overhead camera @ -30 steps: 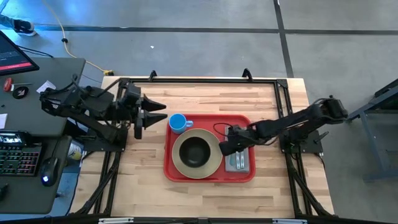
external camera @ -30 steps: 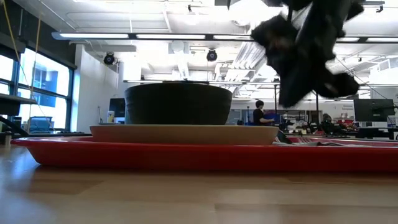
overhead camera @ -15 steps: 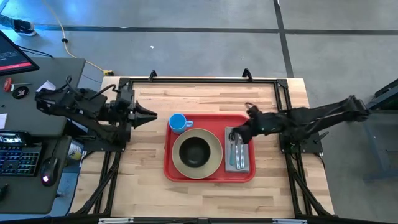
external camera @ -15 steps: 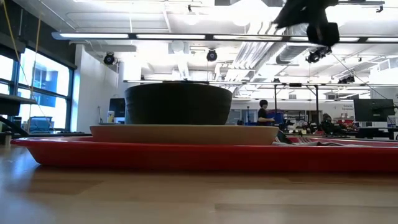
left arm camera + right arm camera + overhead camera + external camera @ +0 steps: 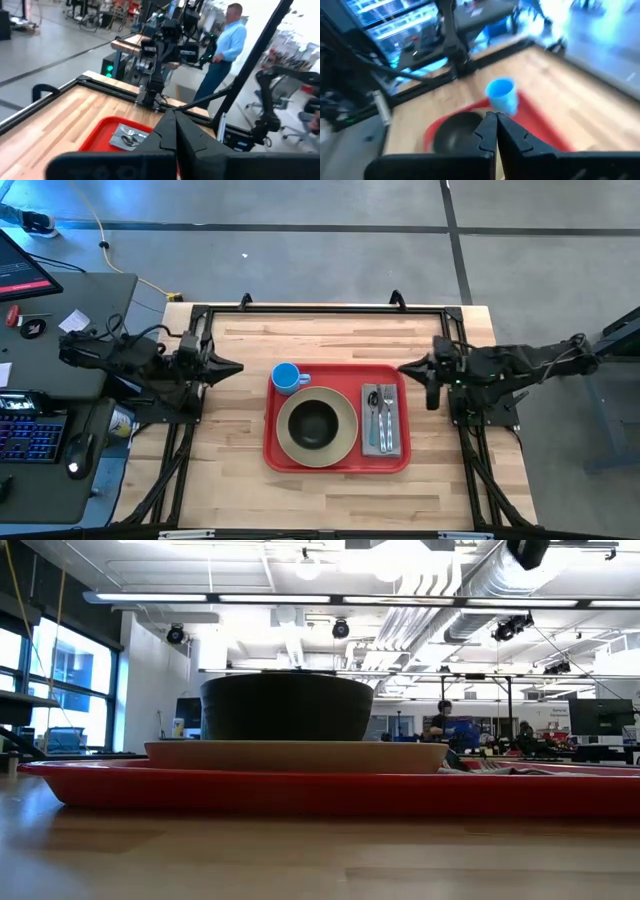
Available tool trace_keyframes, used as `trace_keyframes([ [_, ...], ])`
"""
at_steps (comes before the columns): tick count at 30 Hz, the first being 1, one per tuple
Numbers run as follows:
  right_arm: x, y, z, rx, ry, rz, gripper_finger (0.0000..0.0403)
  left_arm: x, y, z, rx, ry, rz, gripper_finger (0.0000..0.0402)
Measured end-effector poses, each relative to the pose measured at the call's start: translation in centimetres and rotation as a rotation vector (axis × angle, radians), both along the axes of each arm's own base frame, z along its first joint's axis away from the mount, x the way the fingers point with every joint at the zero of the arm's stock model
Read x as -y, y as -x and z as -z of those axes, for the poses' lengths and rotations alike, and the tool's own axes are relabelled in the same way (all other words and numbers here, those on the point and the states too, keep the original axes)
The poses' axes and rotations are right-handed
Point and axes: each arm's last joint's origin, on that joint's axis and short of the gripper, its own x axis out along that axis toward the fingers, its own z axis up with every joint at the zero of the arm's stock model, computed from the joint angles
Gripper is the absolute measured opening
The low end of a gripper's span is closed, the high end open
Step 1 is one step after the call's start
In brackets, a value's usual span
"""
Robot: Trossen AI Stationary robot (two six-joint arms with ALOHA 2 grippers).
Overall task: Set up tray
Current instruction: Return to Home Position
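Right gripper (image 5: pixel 408 367) closed, empty, just off the tray's (image 5: pixel 278 460) right edge; left gripper (image 5: pixel 232 367) same, farther off the left edge. Tray sits flat between them, long axis arm-to-arm, right arm nearer.

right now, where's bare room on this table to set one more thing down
Bare wood: the strip between the tray and the table edge at the high view's bottom, and the strip beyond the tray, between the left gripper and right gripper. The tray itself is crowded: cup, plate, napkin.
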Motion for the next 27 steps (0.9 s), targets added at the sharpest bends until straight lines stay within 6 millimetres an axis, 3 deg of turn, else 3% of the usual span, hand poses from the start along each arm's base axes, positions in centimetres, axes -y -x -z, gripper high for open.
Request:
trace_keyframes([
  [4,0.3,1.9,-0.3,0.01,0.135,0.074,0.0001,-0.2,0.7,2.5,0.079,0.033,0.013,0.0021],
  [7,0.5,2.9,0.7,0.018,0.171,0.106,0.0001,-0.5,1.3,4.2,0.145,0.053,-0.006,0.003],
  [11,0.8,3.8,3.6,0.117,0.087,0.107,0.0001,-0.9,1.9,6.8,0.192,0.091,-0.036,0.002],
  [18,0.8,4.4,9.0,0.446,-0.081,0.061,0.0,-2.1,2.3,10.7,0.191,0.107,-0.094,0.002],
  [23,1.1,5.0,11.7,0.638,-0.137,0.127,0.0,-3.0,1.9,13.3,0.177,0.19,-0.058,0.002],
  [27,1.3,5.3,13.7,0.686,-0.14,0.181,0.0,-3.6,1.4,15.1,0.138,0.25,-0.024,0.002],
])
